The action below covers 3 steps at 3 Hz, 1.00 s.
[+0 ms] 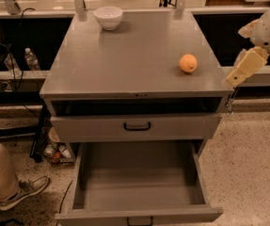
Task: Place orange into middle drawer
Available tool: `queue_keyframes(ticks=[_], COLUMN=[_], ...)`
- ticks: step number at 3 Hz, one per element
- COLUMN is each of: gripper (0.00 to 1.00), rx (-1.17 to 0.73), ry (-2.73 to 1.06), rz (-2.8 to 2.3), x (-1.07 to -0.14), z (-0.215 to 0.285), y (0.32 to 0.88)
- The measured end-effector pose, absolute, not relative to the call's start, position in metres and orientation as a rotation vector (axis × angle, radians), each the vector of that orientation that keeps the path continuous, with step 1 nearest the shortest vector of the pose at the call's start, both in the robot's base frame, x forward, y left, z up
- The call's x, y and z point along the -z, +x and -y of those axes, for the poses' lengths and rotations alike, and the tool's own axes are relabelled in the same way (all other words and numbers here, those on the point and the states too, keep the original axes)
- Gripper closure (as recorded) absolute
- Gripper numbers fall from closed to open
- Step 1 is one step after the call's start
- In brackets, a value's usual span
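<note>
You are looking at the orange (188, 63) sitting on the grey cabinet top (125, 55), toward 3 o'clock, near the right edge. The gripper (246, 68) is hanging off the cabinet at 3 o'clock from the orange, apart from it, just past the top's right corner; you cannot tell whether it is parted or closed. The middle drawer (139, 187) is standing pulled out at 6 o'clock, below the shallower drawer front (135, 126). A white bowl (108, 17) is resting at 11 o'clock on the top. A person's shoe (26, 189) is showing at 8 o'clock.
</note>
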State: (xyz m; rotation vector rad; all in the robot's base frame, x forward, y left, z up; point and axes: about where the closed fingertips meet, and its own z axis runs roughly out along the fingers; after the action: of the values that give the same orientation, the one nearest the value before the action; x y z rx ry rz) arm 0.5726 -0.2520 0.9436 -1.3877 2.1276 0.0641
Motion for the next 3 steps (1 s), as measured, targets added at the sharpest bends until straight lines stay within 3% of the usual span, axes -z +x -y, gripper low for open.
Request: queue_keyframes(ticks=[3], gripper=[0.00], rx=[-0.237], ry=[-1.072], rz=[-2.099], x=[-0.902], z=[0.241], y=[0.664])
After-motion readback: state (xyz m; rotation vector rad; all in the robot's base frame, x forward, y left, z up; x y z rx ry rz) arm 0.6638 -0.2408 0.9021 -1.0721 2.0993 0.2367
